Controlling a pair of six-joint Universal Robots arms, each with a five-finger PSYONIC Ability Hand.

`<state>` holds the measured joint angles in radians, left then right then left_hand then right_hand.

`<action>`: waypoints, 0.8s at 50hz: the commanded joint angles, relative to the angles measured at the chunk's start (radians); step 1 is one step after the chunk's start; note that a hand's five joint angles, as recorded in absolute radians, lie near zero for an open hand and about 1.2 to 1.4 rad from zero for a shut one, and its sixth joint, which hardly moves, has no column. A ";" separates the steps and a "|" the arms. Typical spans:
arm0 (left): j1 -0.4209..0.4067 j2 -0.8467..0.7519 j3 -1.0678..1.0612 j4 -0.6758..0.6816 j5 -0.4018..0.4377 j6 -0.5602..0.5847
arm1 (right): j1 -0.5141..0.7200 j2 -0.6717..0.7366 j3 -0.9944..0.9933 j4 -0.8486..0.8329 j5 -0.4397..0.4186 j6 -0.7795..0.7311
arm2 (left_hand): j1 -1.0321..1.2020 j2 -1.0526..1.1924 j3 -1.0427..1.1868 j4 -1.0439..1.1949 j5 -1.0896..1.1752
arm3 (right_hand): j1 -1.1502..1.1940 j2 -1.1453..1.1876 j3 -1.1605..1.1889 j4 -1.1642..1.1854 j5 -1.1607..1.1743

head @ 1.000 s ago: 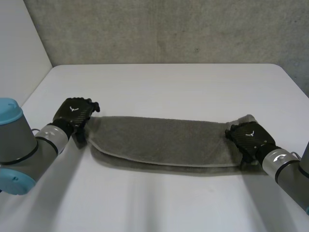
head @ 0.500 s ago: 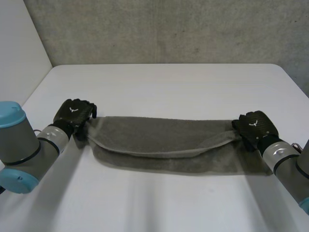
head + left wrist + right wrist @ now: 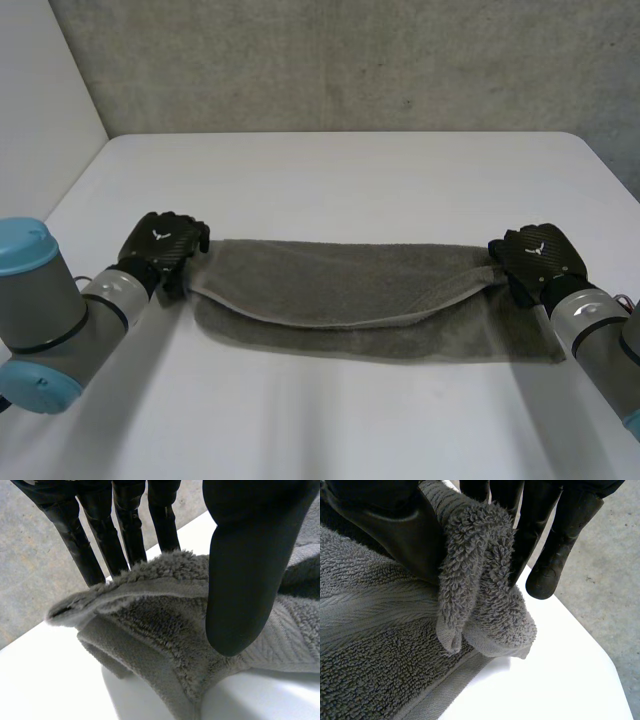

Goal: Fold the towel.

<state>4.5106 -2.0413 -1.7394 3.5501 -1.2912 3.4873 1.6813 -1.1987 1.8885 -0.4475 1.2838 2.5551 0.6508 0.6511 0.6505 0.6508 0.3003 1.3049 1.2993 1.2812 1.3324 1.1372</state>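
A grey towel (image 3: 360, 300) lies in a long strip across the near half of the white table (image 3: 340, 180), doubled over lengthwise. Its top layer is raised at both ends and sags in the middle, baring the lower layer along the near side. My left hand (image 3: 165, 243) is at the towel's left end. There the thumb (image 3: 245, 570) presses the upper layer's corner (image 3: 150, 587) against the fingers (image 3: 105, 545) behind it. My right hand (image 3: 535, 258) is at the right end, thumb (image 3: 395, 525) and fingers (image 3: 545, 530) pinching a bunched corner (image 3: 480, 580).
A grey wall (image 3: 340, 60) runs behind the table's far edge. The table's left edge slants away beside my left arm (image 3: 40, 310), and my right arm (image 3: 600, 340) comes in at the near right corner.
My right hand has shut on the towel's right corner and drawn it outward. That hand has raised the top layer, whose near edge has pulled back off the lower layer.
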 commanded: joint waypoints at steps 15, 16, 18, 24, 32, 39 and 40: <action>-0.011 -0.004 0.017 0.030 0.000 -0.005 | -0.002 -0.007 0.000 0.020 -0.003 0.002 | 0.534 0.534 0.535 0.534 0.710 | 0.091 0.097 0.115 0.064 0.085; -0.013 -0.004 0.020 0.030 0.000 -0.005 | -0.002 -0.012 -0.002 0.027 -0.003 0.004 | 0.688 0.688 0.689 0.688 0.864 | 0.091 0.097 0.115 0.064 0.085; -0.013 -0.004 0.024 0.030 0.000 -0.005 | -0.002 -0.022 -0.003 0.032 -0.003 0.007 | 0.745 0.745 0.746 0.745 0.921 | 0.091 0.097 0.115 0.064 0.085; -0.016 0.038 0.032 0.030 -0.010 -0.010 | -0.006 -0.140 -0.032 0.081 -0.009 0.077 | 0.745 0.745 0.746 0.745 0.921 | 0.091 0.097 0.115 0.064 0.085; -0.007 0.303 0.030 0.021 -0.017 -0.083 | -0.014 -0.353 -0.219 0.326 -0.047 0.185 | 0.745 0.745 0.746 0.745 0.921 | 0.091 0.097 0.115 0.064 0.085; 0.018 0.502 0.063 -0.013 -0.011 -0.221 | -0.017 -0.389 -0.533 0.767 -0.138 0.175 | 0.745 0.745 0.746 0.745 0.921 | 0.091 0.097 0.115 0.064 0.085; 0.018 0.503 0.063 -0.013 -0.011 -0.221 | -0.017 -0.389 -0.534 0.768 -0.138 0.175 | 0.745 0.745 0.746 0.745 0.921 | 0.091 0.097 0.115 0.064 0.085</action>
<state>4.5135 -1.6465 -1.7003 3.5668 -1.3077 3.3447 1.6651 -1.5840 1.5471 0.0539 1.2043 2.7412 1.2045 1.2160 1.2136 1.2170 0.8644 1.3050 1.2994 1.2965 1.3324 1.1405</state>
